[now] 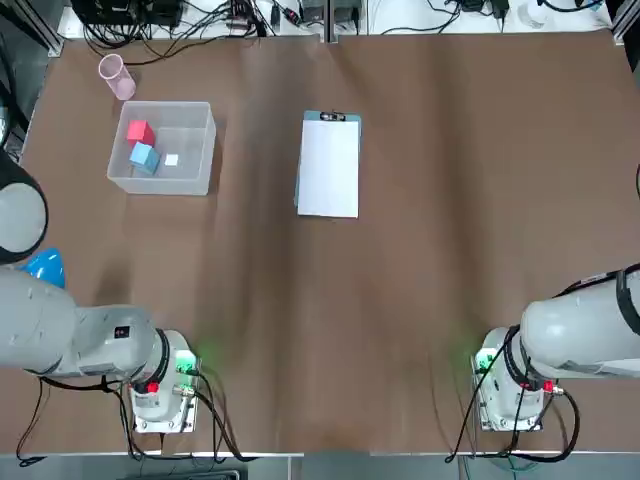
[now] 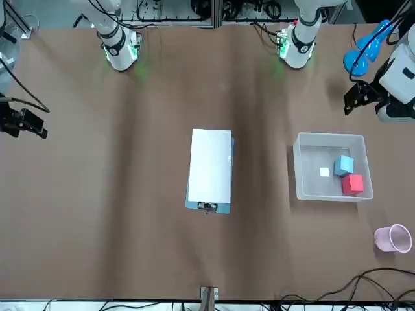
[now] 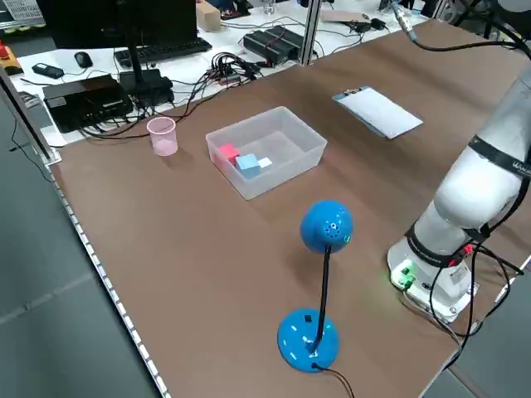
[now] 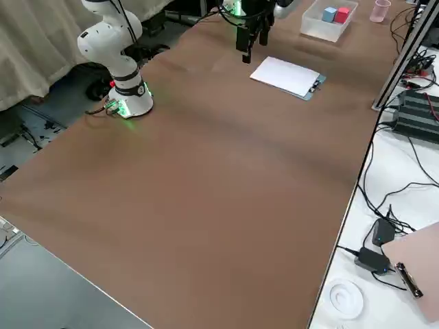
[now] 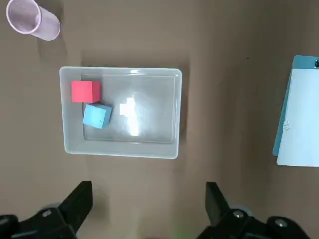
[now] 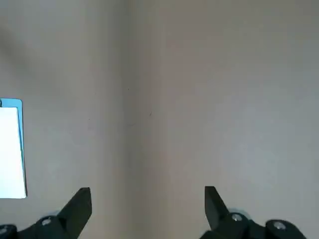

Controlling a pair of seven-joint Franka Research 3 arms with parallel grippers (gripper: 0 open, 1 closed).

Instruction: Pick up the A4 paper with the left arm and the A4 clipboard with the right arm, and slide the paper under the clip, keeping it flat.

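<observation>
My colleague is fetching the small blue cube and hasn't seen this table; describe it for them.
Find the clear bin on the brown table. Inside, the blue cube sits between a red cube and a flat white scrap.

paper: matt white | clip: metal | bin: glossy plastic

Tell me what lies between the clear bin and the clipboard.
Only bare brown tabletop between bin and clipboard, as the top view shows.

Robotics lab | paired white robot arms | brown table | monitor | tangled cables
</observation>
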